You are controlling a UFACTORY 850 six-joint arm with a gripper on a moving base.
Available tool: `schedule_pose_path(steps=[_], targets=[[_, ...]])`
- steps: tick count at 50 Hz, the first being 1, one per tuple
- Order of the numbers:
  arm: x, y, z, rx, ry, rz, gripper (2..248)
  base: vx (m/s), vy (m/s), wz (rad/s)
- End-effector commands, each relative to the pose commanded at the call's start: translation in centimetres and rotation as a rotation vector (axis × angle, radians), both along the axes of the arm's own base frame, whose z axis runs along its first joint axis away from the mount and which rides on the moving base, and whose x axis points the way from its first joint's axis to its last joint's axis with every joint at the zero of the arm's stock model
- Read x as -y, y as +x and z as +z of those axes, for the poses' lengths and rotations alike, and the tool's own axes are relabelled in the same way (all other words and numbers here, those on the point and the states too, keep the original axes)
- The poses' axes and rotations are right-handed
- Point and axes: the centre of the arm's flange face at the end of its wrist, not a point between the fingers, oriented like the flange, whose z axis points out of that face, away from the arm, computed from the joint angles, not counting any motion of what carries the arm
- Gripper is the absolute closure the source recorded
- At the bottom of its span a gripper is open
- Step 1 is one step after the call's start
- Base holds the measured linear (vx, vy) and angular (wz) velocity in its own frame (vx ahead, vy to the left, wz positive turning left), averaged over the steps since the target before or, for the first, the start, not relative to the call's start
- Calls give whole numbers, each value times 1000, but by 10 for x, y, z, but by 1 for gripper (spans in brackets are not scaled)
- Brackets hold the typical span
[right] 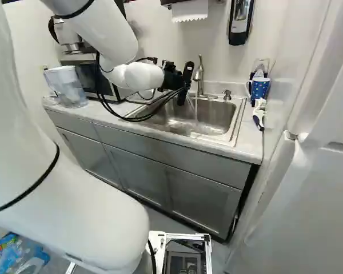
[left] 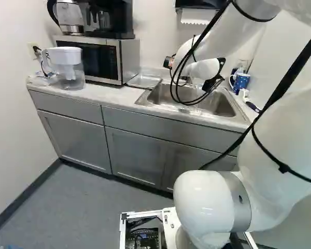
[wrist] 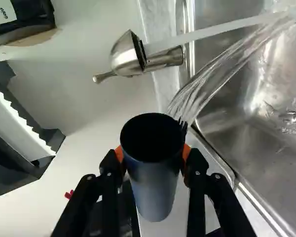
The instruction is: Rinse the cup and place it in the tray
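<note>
Has a clear, white-lidded plastic pitcher (left: 69, 71) beside a boxy silver-and-black metal microwave (left: 101, 61), and a cylindrical blue, white-dotted mug (right: 259, 88) near a long white-and-blue brush (right: 259, 112).

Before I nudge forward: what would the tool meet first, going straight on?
Probably the wall behind the sink, held cup leading; the faucet looks off to one side. The cup hides the exact spot, and depth is unclear.

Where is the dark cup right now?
In the wrist view, the tall dark cup is between the orange pads of the black gripper, near the silver metal faucet and its clear running water.
</note>
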Motion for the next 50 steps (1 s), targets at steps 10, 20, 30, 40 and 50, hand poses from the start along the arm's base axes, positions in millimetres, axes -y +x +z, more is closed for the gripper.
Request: schedule_pose_path(steps=[10,20,30,40,50], targets=[[0,0,0,0,-2,0,125,0,0,0],[0,0,0,-10,-75,15,125,0,0,0],[0,0,0,-23,-175,36,125,0,0,0],[0,0,0,-37,-276,56,125,0,0,0],[0,0,0,-51,-379,77,125,0,0,0]])
